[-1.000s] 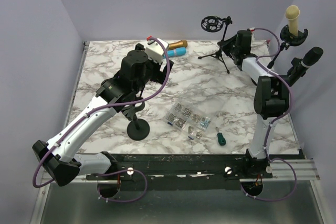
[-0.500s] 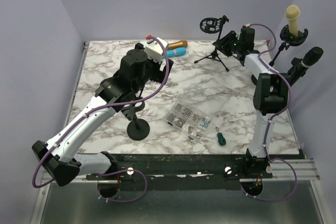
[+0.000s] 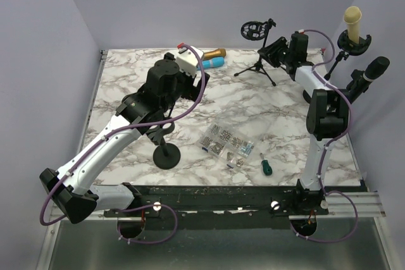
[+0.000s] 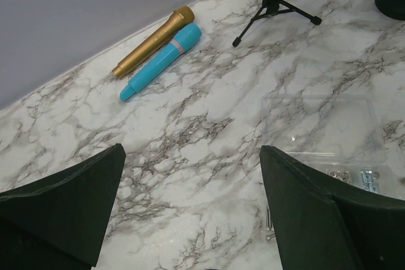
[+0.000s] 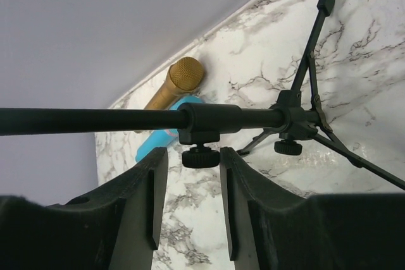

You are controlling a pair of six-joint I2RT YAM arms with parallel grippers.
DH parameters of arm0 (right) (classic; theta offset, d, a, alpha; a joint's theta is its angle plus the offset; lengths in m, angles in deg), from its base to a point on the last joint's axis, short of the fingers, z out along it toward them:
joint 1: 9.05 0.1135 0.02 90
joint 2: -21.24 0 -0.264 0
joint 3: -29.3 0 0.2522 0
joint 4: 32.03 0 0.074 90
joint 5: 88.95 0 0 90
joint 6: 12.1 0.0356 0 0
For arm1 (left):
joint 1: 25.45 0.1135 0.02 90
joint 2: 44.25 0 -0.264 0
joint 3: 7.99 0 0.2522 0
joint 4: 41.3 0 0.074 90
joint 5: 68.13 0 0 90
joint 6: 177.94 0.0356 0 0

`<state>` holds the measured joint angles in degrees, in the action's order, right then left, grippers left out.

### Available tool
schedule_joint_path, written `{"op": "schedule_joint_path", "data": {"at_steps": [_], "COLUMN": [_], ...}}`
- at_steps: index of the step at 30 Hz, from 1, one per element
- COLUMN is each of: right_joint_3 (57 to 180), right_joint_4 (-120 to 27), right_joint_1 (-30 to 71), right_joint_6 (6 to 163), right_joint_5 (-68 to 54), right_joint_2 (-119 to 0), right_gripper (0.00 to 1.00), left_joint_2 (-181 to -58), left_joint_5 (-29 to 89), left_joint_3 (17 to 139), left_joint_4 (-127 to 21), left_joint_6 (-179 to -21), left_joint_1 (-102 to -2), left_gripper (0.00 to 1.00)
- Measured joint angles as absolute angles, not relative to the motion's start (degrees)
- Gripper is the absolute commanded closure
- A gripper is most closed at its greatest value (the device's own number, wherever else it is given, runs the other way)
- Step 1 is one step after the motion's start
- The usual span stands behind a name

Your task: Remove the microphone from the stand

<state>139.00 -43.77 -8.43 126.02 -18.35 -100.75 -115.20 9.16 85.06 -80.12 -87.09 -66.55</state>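
Marble worktop [image 3: 278,112]: we're hovering the right hand [image 3: 274,52], fingers apart, by the tripod stand [image 3: 259,66]; cream microphone [image 3: 352,20] is standing upright at its 2 o'clock.

On the marble desk [image 3: 126,74], the right tool [image 3: 276,52] sits at the pole of the tripod stand [image 3: 260,64], far right. A gold microphone [image 3: 212,53] and a blue microphone [image 3: 214,62] lie together far back.

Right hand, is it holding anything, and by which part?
Nothing looks held: the right hand straddles the knob on the stand, fingers apart, a gap showing on one side.
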Motion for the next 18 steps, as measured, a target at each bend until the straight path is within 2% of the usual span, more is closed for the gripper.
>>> {"op": "schedule_joint_path", "data": {"at_steps": [8, 14, 18], "right_joint_3": [138.6, 138.5, 138.5], "right_joint_4": [-43.4, -43.4, -44.0], "right_joint_1": [-8.4, -8.4, -8.4], "right_joint_6": [126.8, 127.0, 126.0], "right_joint_5": [-17.2, -16.4, -15.0], "right_joint_2": [-100.4, -100.4, -100.2], "right_gripper": [0.69, 0.97, 0.99], "left_joint_2": [-115.2, -115.2, -115.2], "left_joint_5": [9.9, 10.0, 10.0], "left_joint_3": [85.1, 85.1, 85.1], "left_joint_4": [-80.6, -80.7, -80.7], "left_joint_6": [-87.1, -87.1, -87.1], "left_joint_1": [-66.6, -66.6, -66.6], "left_gripper": [0.07, 0.07, 0.07]}}
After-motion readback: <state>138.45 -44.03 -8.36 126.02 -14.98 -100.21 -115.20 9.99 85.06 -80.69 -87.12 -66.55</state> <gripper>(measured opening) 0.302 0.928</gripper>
